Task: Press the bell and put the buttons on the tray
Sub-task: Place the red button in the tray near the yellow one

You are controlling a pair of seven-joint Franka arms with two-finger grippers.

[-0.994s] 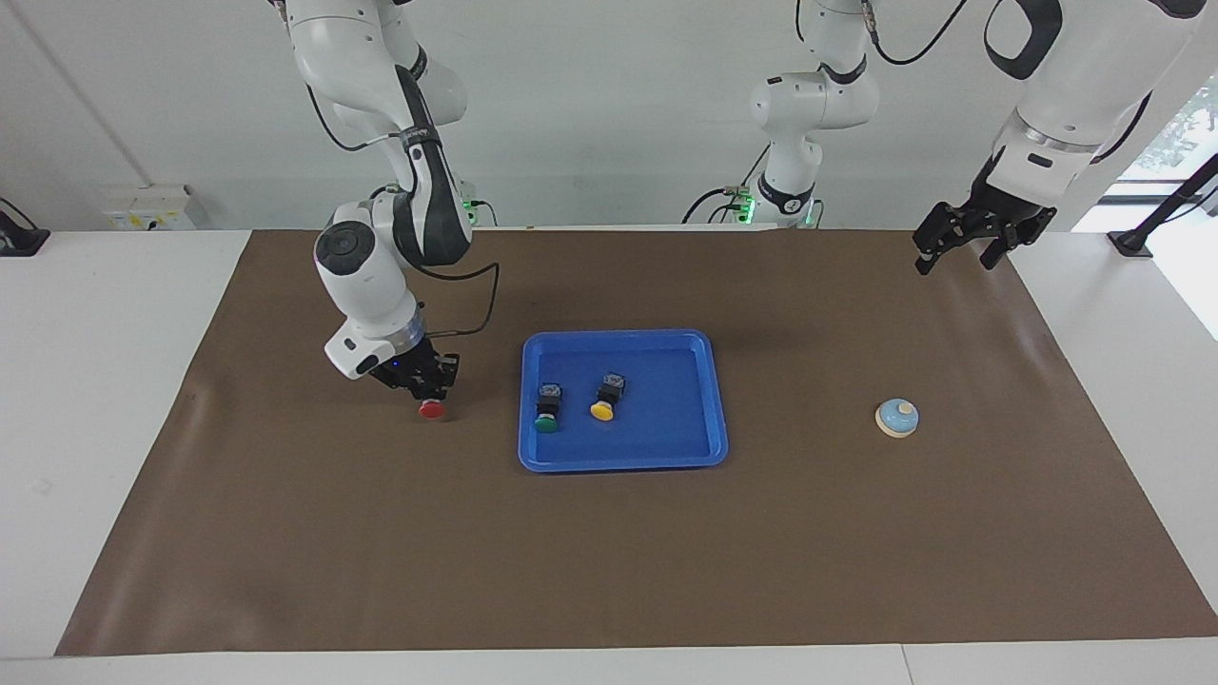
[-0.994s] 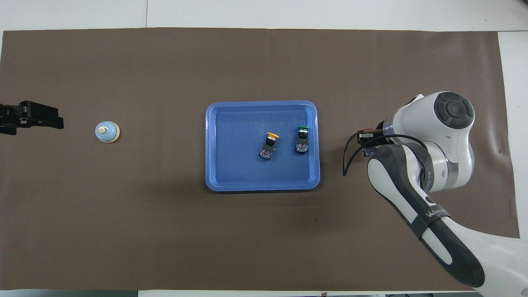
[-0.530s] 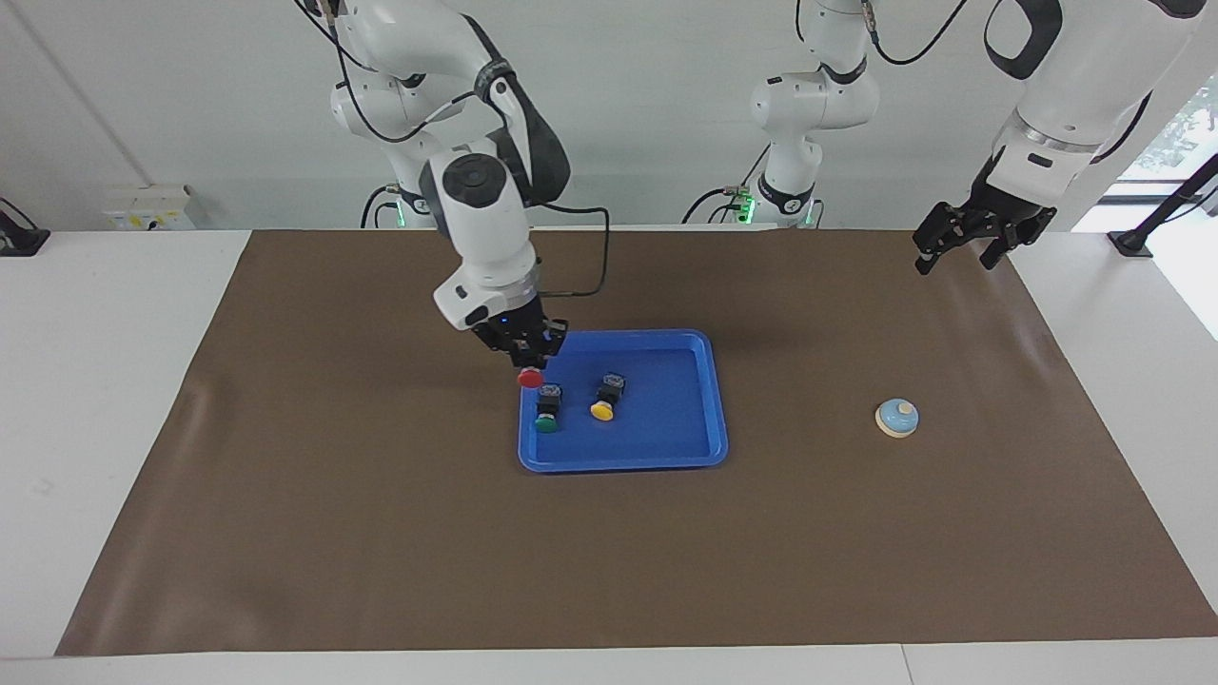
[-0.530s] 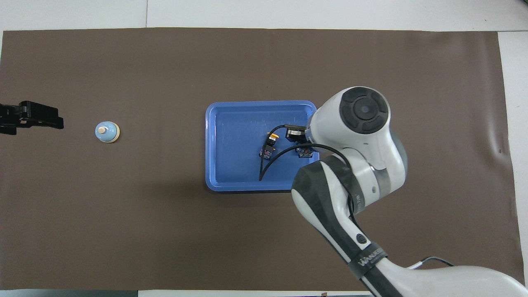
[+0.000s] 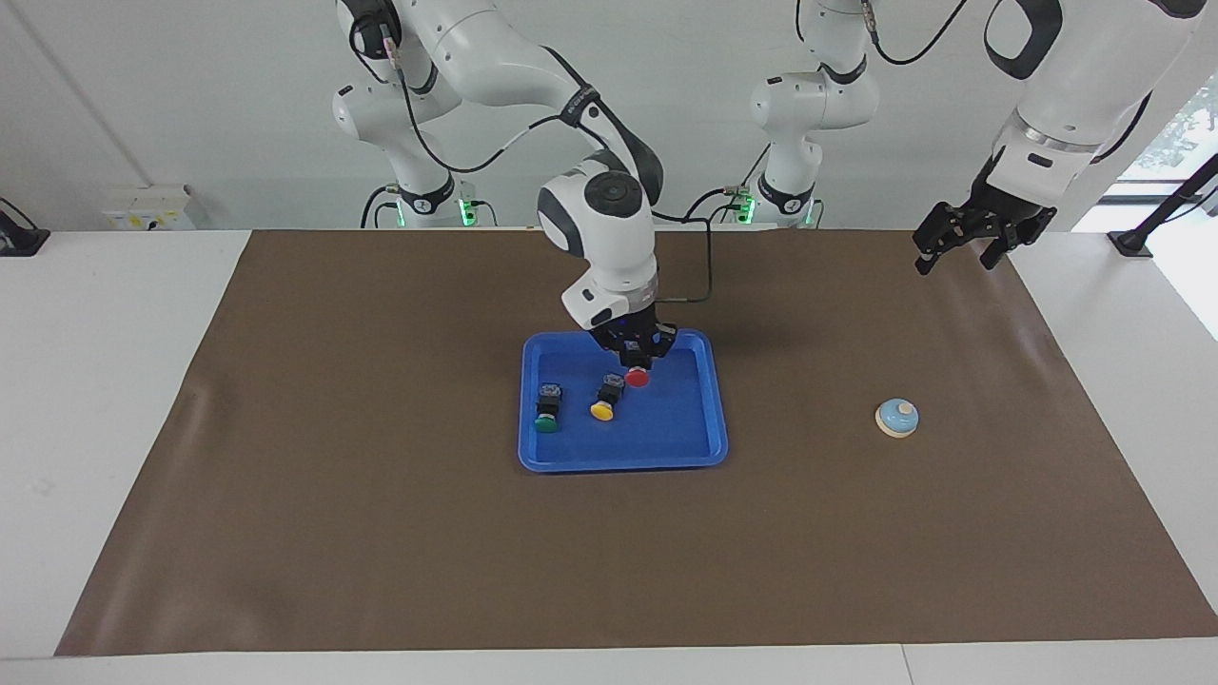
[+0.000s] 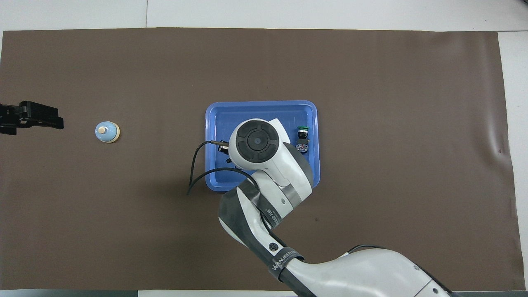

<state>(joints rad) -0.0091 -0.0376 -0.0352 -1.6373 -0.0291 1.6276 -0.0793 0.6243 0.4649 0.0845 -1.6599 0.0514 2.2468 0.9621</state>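
We see our right gripper (image 5: 637, 364) clenched on the red-capped black push-button (image 5: 638, 378), over the bright blue plastic tray (image 5: 704, 447), just beside the yellow-capped button (image 5: 602, 410). Our left gripper (image 5: 961, 249) waits, fingers spread, well apart from the light-blue domed bell (image 5: 897, 417).

three push-buttons, green (image 5: 546, 424), yellow (image 5: 601, 411), red (image 5: 637, 378), one blue tray (image 5: 699, 455), one bell (image 5: 897, 418), two arms

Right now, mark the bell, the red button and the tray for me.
bell (image 5: 897, 417), facing view, on its light-blue dome.
red button (image 5: 637, 378), facing view, on its round red cap.
tray (image 5: 623, 460), facing view, on the raised rim farthest from the robots.
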